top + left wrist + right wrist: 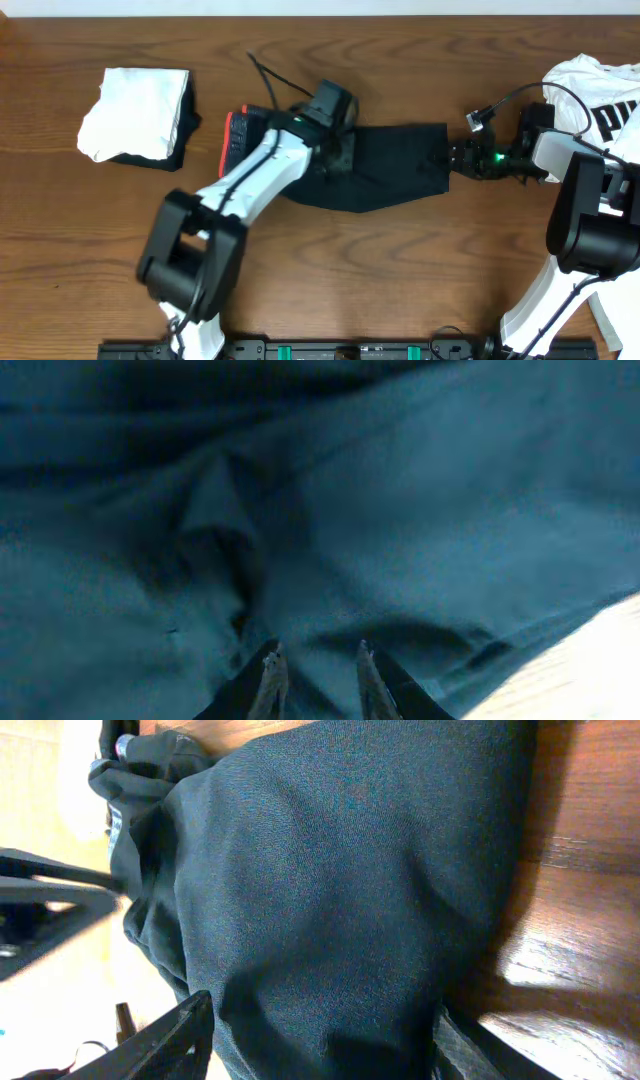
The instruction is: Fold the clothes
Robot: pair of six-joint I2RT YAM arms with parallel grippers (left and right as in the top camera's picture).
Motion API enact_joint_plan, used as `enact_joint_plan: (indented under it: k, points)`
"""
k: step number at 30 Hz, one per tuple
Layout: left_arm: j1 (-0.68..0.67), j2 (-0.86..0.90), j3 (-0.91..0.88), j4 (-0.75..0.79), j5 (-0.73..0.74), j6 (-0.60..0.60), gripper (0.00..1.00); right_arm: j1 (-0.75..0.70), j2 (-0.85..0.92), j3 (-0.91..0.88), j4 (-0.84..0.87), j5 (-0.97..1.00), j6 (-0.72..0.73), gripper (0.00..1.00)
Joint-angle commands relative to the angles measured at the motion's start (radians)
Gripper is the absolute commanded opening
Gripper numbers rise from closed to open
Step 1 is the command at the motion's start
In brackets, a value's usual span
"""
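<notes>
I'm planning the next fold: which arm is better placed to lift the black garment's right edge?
Right. Its gripper straddles that edge of the black garment, jaws wide open around the cloth. The left gripper is low over the garment's left part, away from that edge.

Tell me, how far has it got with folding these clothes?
Done: a folded white-and-black pile sits at the left. In hand: the black garment mid-table, left gripper above it, right gripper at its edge. Left to do: the white printed shirt, crumpled at the right.
</notes>
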Motion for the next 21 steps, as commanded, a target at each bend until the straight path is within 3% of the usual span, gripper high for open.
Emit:
enact_joint_plan:
  k: [1,15,21]
  points:
    - [-0.012,0.052,0.004,0.012,0.007,-0.010,0.27,0.012,0.009,-0.012,-0.009,0.116,0.011,0.64]
    - [-0.016,0.127,0.004,0.048,0.007,-0.010,0.27,0.066,0.009,-0.013,0.017,0.116,0.072,0.62]
    - [-0.016,0.127,0.004,0.050,0.007,-0.009,0.27,0.093,0.009,-0.013,0.063,0.116,0.101,0.43]
